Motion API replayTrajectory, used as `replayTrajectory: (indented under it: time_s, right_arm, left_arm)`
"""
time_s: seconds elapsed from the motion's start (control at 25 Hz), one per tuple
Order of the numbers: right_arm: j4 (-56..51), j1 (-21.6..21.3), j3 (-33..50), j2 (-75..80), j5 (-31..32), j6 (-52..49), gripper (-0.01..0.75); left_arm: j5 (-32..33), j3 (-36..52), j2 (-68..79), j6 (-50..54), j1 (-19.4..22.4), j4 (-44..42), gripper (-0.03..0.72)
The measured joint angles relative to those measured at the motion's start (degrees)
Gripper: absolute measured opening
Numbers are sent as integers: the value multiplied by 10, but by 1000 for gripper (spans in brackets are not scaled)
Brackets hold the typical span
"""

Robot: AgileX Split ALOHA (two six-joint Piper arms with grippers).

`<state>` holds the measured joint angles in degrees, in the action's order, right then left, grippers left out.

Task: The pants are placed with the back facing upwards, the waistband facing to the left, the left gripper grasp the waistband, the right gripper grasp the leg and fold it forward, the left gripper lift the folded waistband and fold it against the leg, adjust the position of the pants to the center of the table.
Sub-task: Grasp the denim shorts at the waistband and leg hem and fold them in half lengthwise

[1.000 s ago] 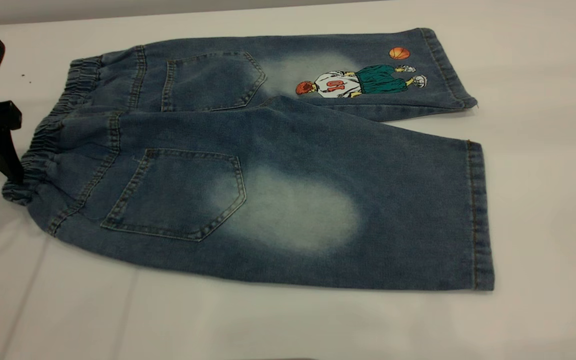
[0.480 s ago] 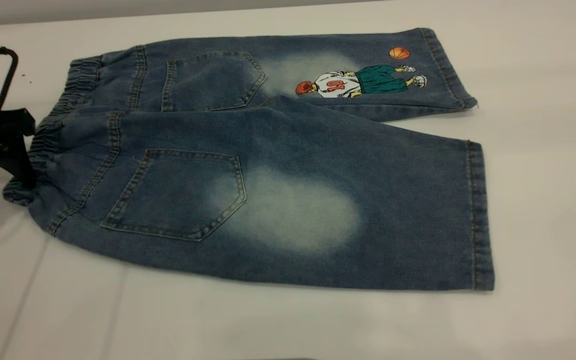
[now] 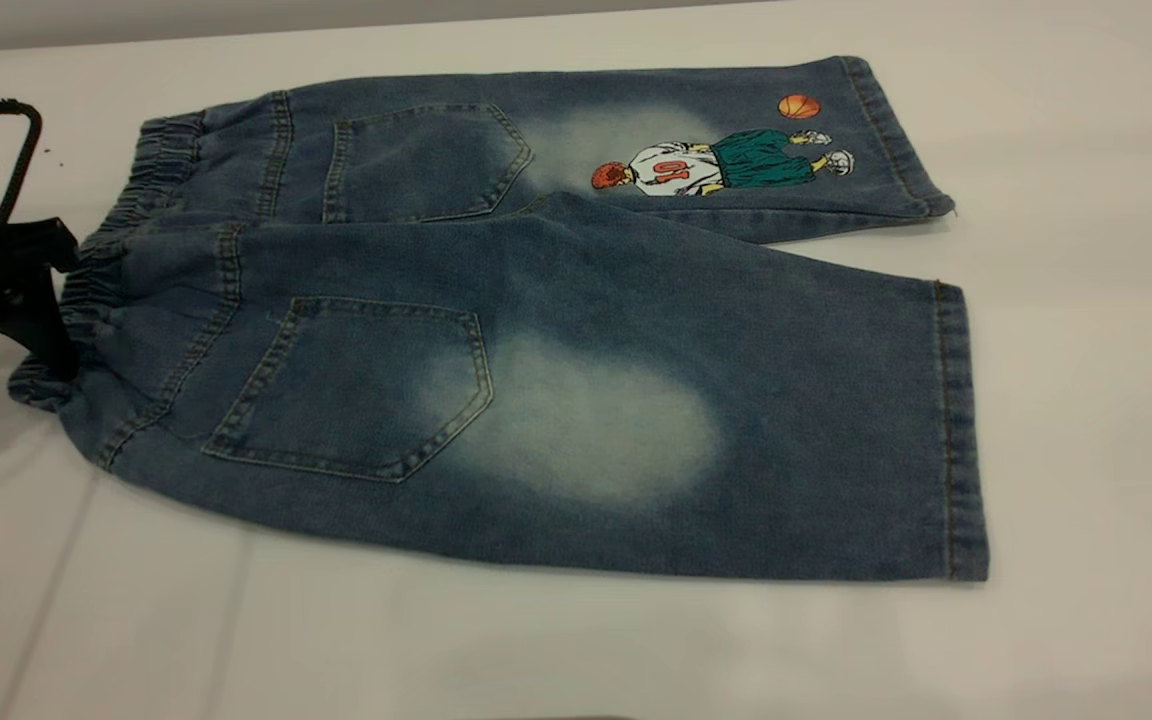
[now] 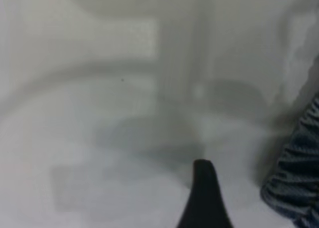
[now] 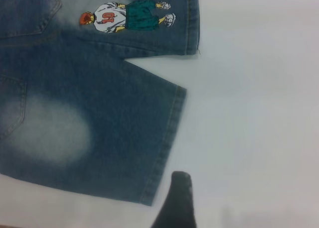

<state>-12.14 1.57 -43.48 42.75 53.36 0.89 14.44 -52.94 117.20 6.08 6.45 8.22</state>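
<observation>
Pants (image 3: 536, 330): blue denim shorts lying flat on the white bench (image 3: 1086, 400), back side up with two back pockets showing; long axis runs left to right, waist end at the left, hems at the right.
Left tool (image 3: 11, 300): black, at the far left edge of the exterior view, right against the waistband's near end with a black cable looping above it; one dark fingertip (image 4: 205, 198) shows in the left wrist view beside the ruffled denim edge; whether it is spread or closed, or has hold of the cloth, I cannot tell.
Waistband (image 3: 101, 270): gathered elastic band, bunched, facing left.
Leg (image 3: 736, 420): the near, plain one, with one pale faded patch beside the pocket; stitched hem at the right, pointing right.
Printed leg (image 3: 736, 150): the far one, basketball-player print near its hem; partly overlapped by the near leg at the crotch.
Right tool (image 5: 174, 203): only one dark fingertip appears in the right wrist view, over bare bench just beside the plain leg's hem corner; its opening cannot be told.
</observation>
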Motion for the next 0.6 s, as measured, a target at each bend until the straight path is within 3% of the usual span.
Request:
replayTrajectory:
  time_s: [0.44,0.6]
  right_arm:
    - [-5,0,0,0,0,0,587]
    - [-9,0,-20,3,17,32,587]
  left_arm:
    - [-6,-8,22,-2,-4,66,85]
    - [7,-17,17,-5,-4,64,66]
